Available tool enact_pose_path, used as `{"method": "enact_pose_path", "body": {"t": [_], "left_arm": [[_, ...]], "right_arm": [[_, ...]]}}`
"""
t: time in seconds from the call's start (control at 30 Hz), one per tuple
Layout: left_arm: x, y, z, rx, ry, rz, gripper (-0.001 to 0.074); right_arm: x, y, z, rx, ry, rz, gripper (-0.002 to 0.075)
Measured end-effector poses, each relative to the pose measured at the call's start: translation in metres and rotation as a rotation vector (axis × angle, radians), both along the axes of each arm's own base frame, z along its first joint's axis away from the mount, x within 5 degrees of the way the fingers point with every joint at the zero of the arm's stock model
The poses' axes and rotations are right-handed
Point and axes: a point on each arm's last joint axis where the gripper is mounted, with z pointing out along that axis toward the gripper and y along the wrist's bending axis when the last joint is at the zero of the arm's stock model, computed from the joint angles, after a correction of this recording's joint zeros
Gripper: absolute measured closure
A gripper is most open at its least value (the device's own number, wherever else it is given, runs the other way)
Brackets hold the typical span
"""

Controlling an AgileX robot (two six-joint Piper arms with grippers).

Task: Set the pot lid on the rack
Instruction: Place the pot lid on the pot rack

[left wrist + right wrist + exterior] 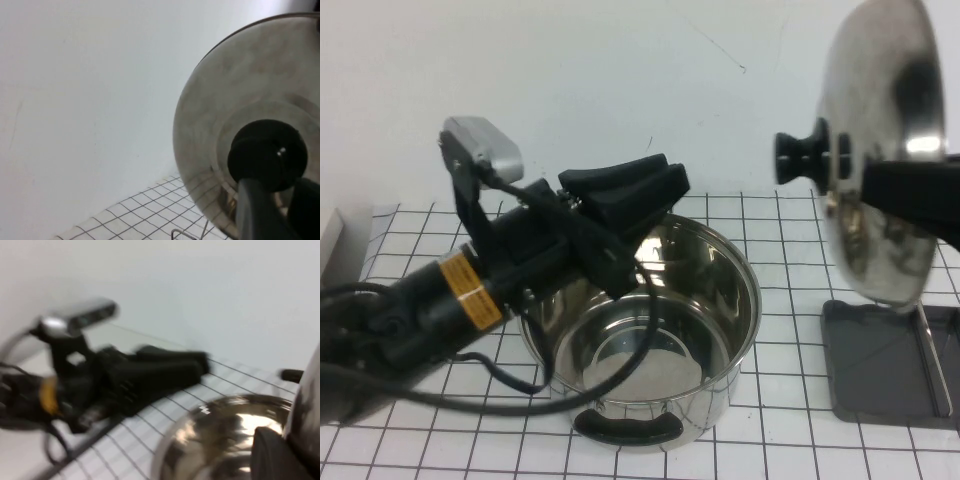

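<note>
My right gripper is shut on the rim of the pot lid. It holds the lid on edge in the air, with the black knob pointing left, above the rack. The rack is a dark grey tray with a thin upright wire bar, at the table's right. In the right wrist view the right gripper pinches the lid's edge. My left gripper is open and empty over the pot's far rim. In the left wrist view the left gripper faces the lid and its knob.
A deep steel pot with black handles stands mid-table on the checked mat, under the left arm; it also shows in the right wrist view. A cable loops over the pot's front rim. A white wall stands behind.
</note>
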Motion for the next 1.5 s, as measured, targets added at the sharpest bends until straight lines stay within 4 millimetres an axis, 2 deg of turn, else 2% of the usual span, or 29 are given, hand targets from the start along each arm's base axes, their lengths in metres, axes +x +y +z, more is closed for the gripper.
{"method": "enact_pose_path", "body": {"t": [0.1,0.2,0.37,0.6,0.87,1.3,1.5], "left_arm": [[-0.008,0.012,0.012,0.064,-0.097,-0.036,0.0671],[-0.019,0.021,0.021,0.128,-0.150,-0.098,0.0717],[-0.035,0.028,0.025,0.267,-0.152,-0.159,0.0731],[-0.042,0.028,0.012,0.415,-0.090,-0.239,0.0735],[-0.044,0.028,0.009,0.436,-0.069,-0.257,0.0736],[-0.044,0.028,0.009,0.443,-0.072,-0.261,0.0736],[-0.044,0.029,0.008,0.444,-0.071,-0.259,0.0736]], "right_arm": [[-0.012,-0.009,0.004,-0.092,-0.025,-0.074,0.0701],[-0.015,-0.016,-0.002,-0.188,0.012,-0.131,0.0701],[-0.008,-0.022,-0.014,-0.282,0.081,-0.174,0.0701],[0.012,-0.021,-0.030,-0.319,0.147,-0.200,0.0701],[0.029,-0.022,-0.044,-0.342,0.187,-0.236,0.0701],[0.033,-0.044,-0.047,-0.340,0.235,-0.311,0.0701],[0.033,-0.043,-0.048,-0.327,0.255,-0.297,0.0701]]}}
